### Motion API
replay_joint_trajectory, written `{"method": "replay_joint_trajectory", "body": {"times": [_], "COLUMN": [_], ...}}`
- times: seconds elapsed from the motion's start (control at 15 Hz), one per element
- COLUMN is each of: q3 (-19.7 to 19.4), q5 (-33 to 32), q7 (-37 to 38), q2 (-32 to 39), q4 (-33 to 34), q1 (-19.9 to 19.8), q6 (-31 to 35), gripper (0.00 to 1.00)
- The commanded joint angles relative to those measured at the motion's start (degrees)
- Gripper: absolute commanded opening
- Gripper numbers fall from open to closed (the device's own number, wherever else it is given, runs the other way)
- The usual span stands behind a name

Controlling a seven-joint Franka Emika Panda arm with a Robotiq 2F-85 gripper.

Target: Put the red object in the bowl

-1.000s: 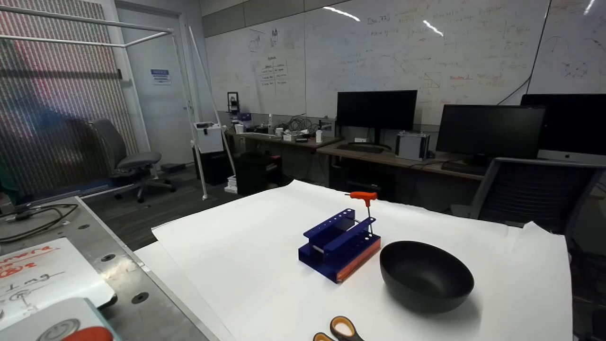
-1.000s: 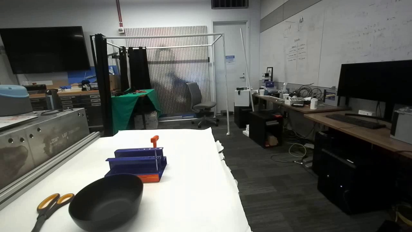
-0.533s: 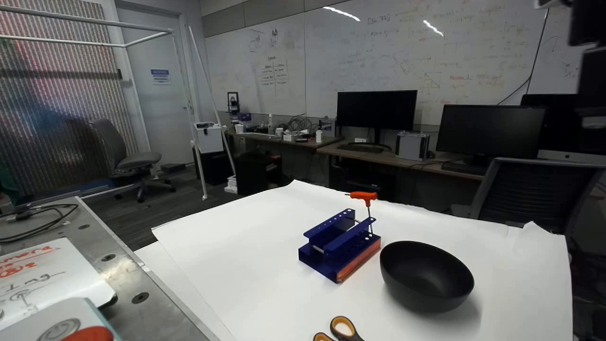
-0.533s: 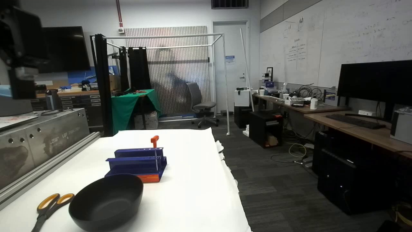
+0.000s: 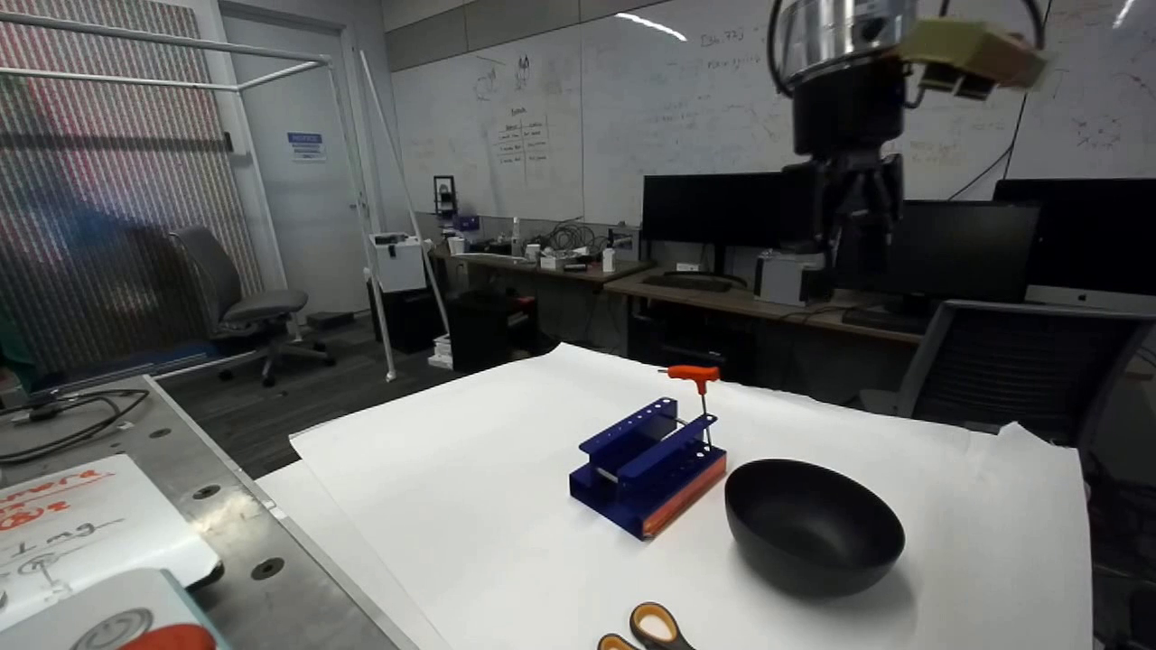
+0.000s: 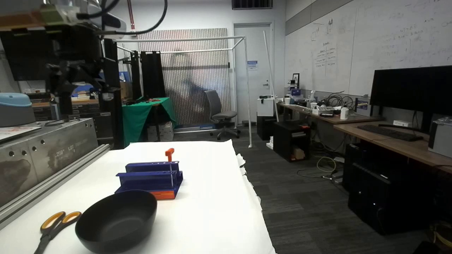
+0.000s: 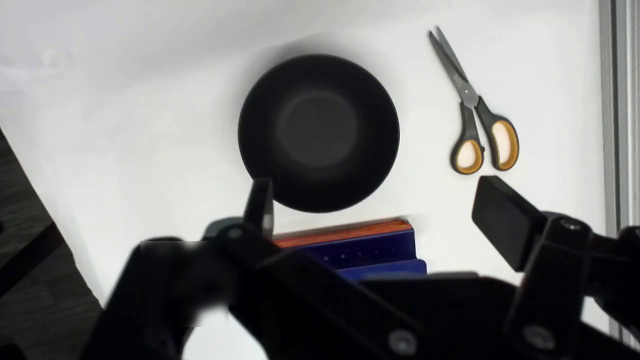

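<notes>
The jaws of the black two-fingered gripper (image 7: 380,207) stand wide apart; in the wrist view, one dark pad (image 7: 257,202) shows in front of the rim of the round, wide, smooth black bowl (image 7: 319,131). The gripper points downward from the silver arm (image 5: 847,36), in the air above the white-covered table (image 5: 452,478). The bowl sits on the table with a blue slotted rack (image 5: 646,469) just beside it, the rack's red-orange side toward the bowl. At one end of this rack, in both exterior views, the small red-orange T-shaped tool (image 5: 697,375) stands upright, its thin stem reaching down among the blue rails and its head above them, well apart from the gripper. Black-and-orange-handled steel scissors (image 7: 468,96) lie flat on the table, near the bowl and apart from it. Farther out, in an exterior view, a grey drilled metal block (image 6: 46,151) stands beside the table. In an exterior view, black monitors (image 5: 713,209) stand on a wooden desk (image 5: 722,302), before a whiteboard (image 5: 623,108) with handwriting.
</notes>
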Motion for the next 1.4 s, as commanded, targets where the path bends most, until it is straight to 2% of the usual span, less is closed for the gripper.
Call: {"method": "replay_joint_trajectory", "body": {"times": [0.0, 0.27, 0.6, 1.0, 1.33], "q3": [-1.20, -3.66, -7.95, -10.68, -11.32], "q5": [-2.69, -5.43, -7.01, -4.76, -2.85], "q7": [2.70, 5.08, 5.19, 3.79, 3.96], "q2": [14.32, 26.69, 37.93, 43.13, 46.60], "q4": [14.30, 26.24, 39.23, 44.04, 46.40], "q1": [2.06, 4.40, 6.28, 4.49, 3.05], "q6": [0.02, 1.57, -1.72, -5.48, -5.99], "gripper": [1.00, 1.00, 1.00, 1.00, 1.00]}}
